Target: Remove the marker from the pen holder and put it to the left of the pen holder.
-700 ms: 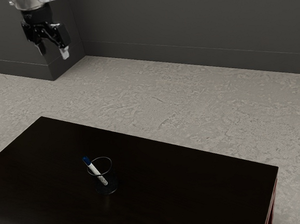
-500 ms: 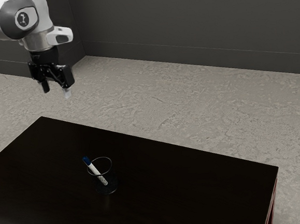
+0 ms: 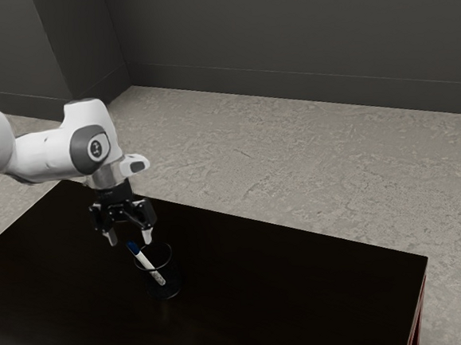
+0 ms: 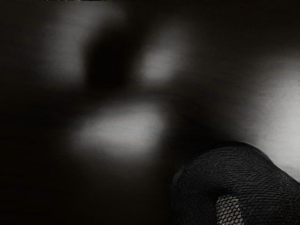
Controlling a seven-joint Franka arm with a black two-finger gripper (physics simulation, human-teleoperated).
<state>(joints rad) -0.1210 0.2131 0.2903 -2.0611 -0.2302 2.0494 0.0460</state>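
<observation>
Fingers [image 3: 148, 236] dropping toward the counter [image 3: 303, 287] since the earlier frame, standing spread, hovering near the blue-capped marker [image 3: 145, 261], marker leaning inside the pen holder [image 3: 172, 280]

Pen holder [image 3: 170, 284] on dark table [image 3: 303, 283]

The white, rounded-shelled robot arm [image 3: 42, 158] reaches in from the exterior view's left, bent at its joints; its black two-finger gripper [image 3: 130, 239] points downward, pale-tipped fingers [image 3: 148, 236] spread apart.
</observation>
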